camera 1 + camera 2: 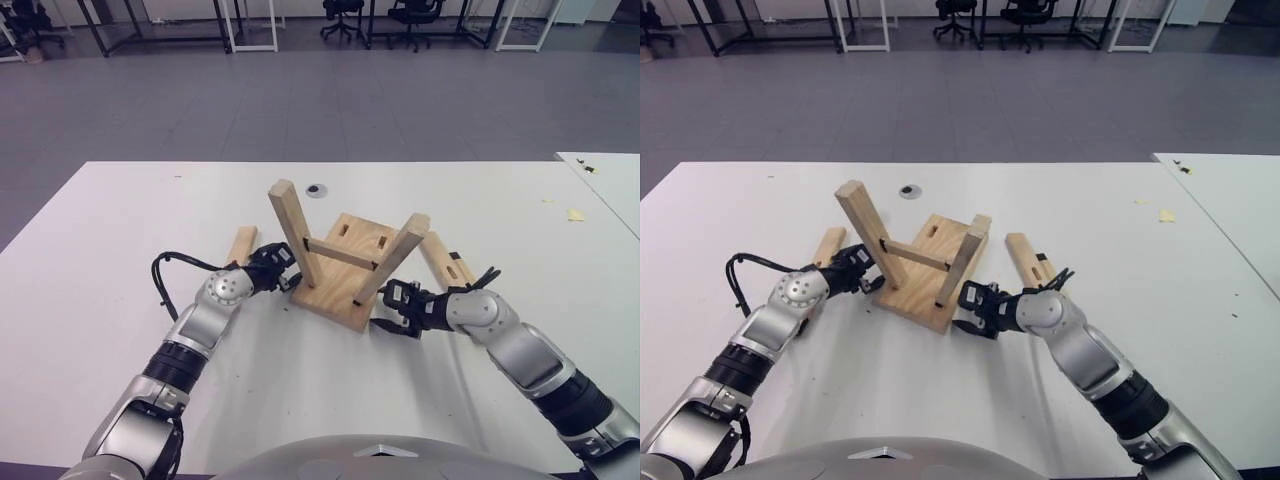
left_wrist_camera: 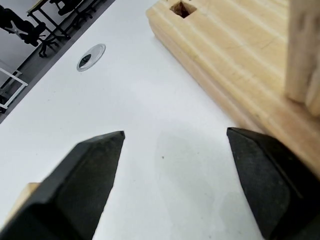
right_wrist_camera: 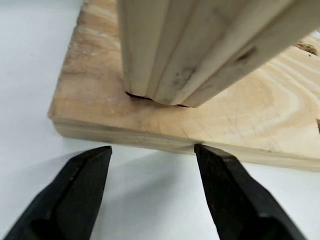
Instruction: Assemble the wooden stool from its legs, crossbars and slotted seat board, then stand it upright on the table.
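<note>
Stool seat board (image 1: 338,288) is lying flat mid-counter (image 1: 120,230), with two legs standing in it, one (image 1: 296,236) toward the left and one (image 1: 393,260) toward the right, splaying outward. A crossbar (image 1: 342,254) is joining them. Two loose legs are lying on the counter, one (image 1: 242,243) just left of the board and the other (image 1: 445,258) just right. The left gripper (image 2: 175,134) is hovering beside the board's left edge, fingers apart and gripping nothing. The right gripper (image 3: 152,148) is hovering at the board's right edge beside the right leg, fingers likewise apart.
</note>
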